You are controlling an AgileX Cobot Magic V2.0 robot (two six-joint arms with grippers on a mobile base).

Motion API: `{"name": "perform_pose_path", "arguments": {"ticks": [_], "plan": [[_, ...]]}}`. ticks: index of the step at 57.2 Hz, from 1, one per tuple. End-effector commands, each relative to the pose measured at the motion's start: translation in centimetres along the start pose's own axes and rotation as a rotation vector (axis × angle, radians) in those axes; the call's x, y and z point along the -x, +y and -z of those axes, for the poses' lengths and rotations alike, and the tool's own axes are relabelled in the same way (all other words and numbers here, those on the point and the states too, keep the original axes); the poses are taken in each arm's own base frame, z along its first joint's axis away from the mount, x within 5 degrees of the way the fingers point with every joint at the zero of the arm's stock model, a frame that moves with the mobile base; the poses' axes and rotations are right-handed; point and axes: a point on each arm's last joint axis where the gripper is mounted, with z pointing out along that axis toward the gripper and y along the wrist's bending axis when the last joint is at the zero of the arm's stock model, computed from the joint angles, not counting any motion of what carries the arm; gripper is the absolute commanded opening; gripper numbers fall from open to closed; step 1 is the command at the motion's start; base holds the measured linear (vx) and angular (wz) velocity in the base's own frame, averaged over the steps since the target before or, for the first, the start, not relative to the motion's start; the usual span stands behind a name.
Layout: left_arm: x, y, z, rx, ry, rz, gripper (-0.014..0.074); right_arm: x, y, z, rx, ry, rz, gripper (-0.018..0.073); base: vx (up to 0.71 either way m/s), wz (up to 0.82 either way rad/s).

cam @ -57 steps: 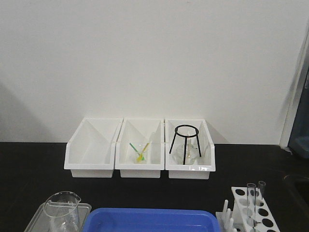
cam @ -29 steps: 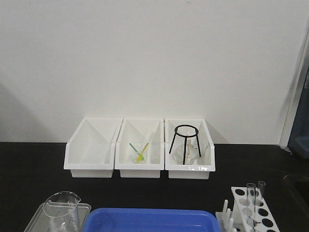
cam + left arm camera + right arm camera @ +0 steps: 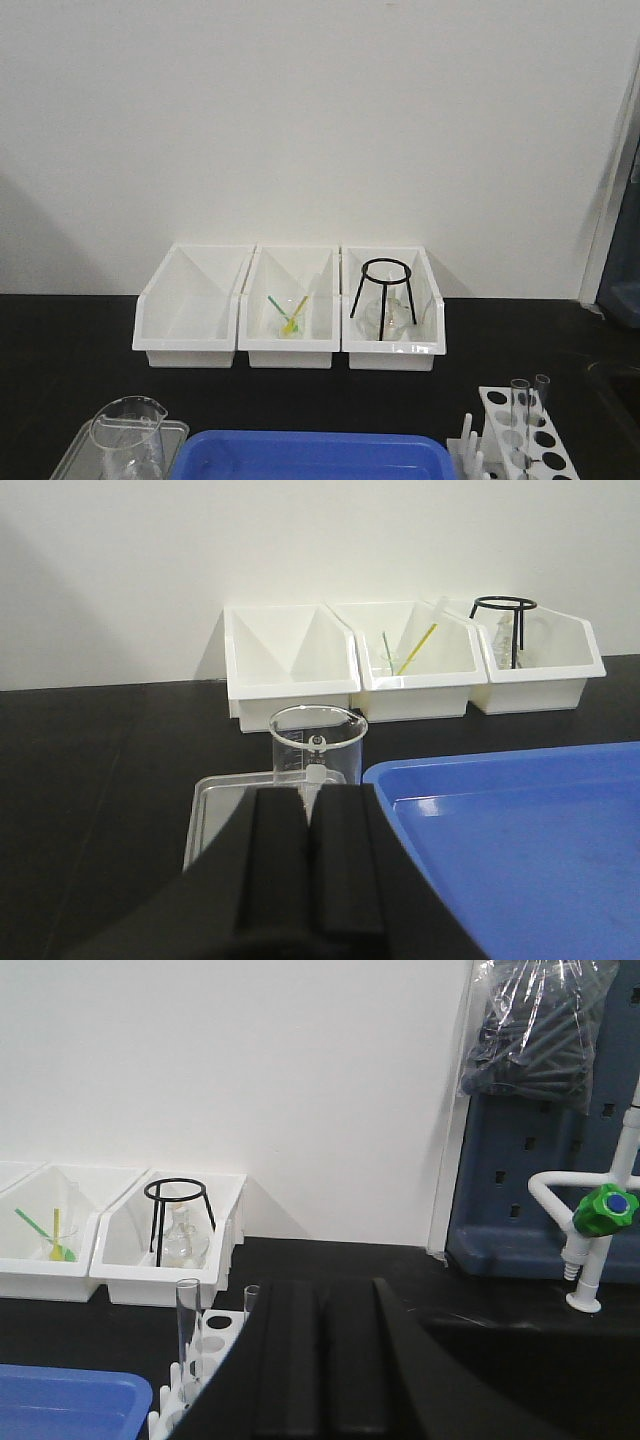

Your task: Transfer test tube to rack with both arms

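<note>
The white rack (image 3: 545,445) stands at the front right, with two clear test tubes upright in it, one (image 3: 519,408) nearer and one (image 3: 541,392) behind. The right wrist view shows the rack (image 3: 210,1344) and the taller tube (image 3: 186,1322) just left of my right gripper (image 3: 322,1288), which is shut and empty. My left gripper (image 3: 308,798) is shut and empty, just in front of the glass beaker (image 3: 335,748). A slim clear tube (image 3: 316,760) seems to lean inside that beaker. Neither gripper shows in the front view.
The beaker (image 3: 127,435) stands on a grey tray (image 3: 75,455) at the front left, beside a blue tray (image 3: 310,452). Three white bins (image 3: 190,330) line the back wall; the right one holds a black tripod (image 3: 384,285). A sink tap (image 3: 600,1215) is far right.
</note>
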Motion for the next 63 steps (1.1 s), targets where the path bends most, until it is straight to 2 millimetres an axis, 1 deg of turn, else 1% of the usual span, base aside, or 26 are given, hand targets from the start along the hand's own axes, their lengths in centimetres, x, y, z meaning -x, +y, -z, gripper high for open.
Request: {"name": "perform_pose_path", "arguments": {"ticks": [1,46,49,51,55,58,63], "plan": [[1.8,-0.1,0.3,-0.006,-0.121,0.005,-0.0007,1.5,0.0,0.1,0.003,-0.093,0.021,-0.0008,0.0,0.0],[1.8,-0.1,0.3,-0.006,-0.121,0.005,-0.0007,1.5,0.0,0.1,0.005,-0.09,0.026,-0.0008,0.0,0.0],[1.8,-0.1,0.3,-0.006,-0.121,0.005,-0.0007,1.4,0.1,0.1,0.016,-0.088,0.005,-0.0008,0.0,0.0],[1.8,-0.1,0.3,-0.006,-0.121,0.005,-0.0007,1.0,0.3,0.0,0.029,-0.089,-0.007,-0.0008,0.0,0.0],[1.8,-0.1,0.3,-0.006,-0.121,0.005,-0.0007,-0.6,0.7,-0.4,0.061,-0.089,-0.014,-0.0008,0.0,0.0],[1.8,-0.1,0.3,-0.006,-0.121,0.005,-0.0007,-2.7,1.1,-0.8,0.076,-0.078,-0.002,-0.0008,0.0,0.0],[1.8,-0.1,0.3,-0.006,-0.121,0.005,-0.0007,-5.7,1.4,-0.9,0.084,-0.094,-0.022,-0.0008,0.0,0.0]]}}
